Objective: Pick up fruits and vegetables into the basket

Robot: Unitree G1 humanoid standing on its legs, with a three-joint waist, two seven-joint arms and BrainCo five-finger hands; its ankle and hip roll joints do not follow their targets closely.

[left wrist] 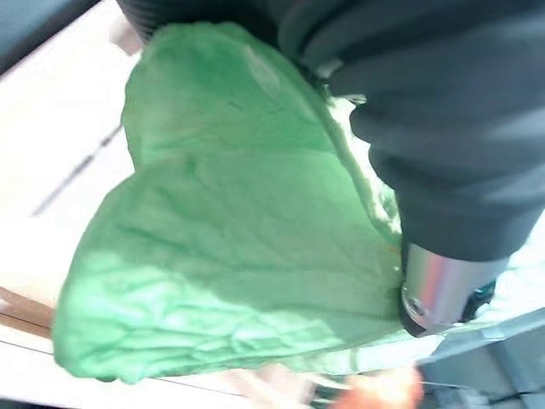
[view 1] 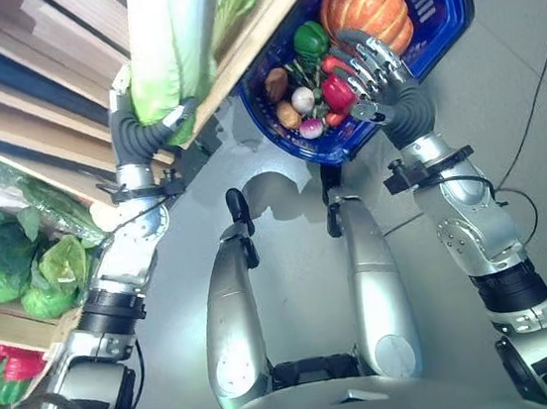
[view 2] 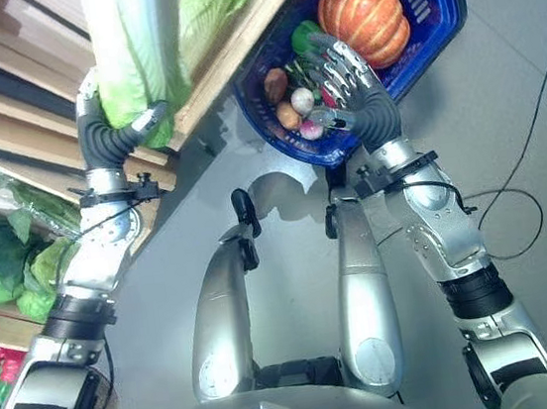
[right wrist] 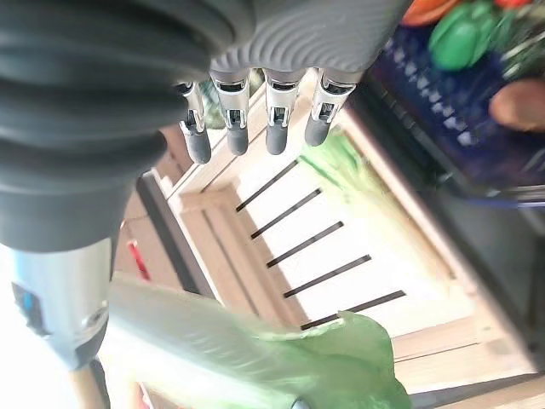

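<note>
Cabbage (view 1: 169, 48), a long pale-green head, sits in my left hand (view 1: 148, 120), fingers curled round its base, raised level with the slatted wooden shelf (view 1: 262, 26). My right hand (view 1: 372, 68) hangs with fingers relaxed and nothing in it, just over the blue basket (view 1: 449, 3). Beyond it the basket already carries a pumpkin (view 1: 369, 8), a green pepper (view 1: 310, 38), a red pepper (view 1: 338, 92) and some smaller pieces. I judge the job well along: this head must go in, and leafy greens (view 1: 21, 265) wait in the crates.
</note>
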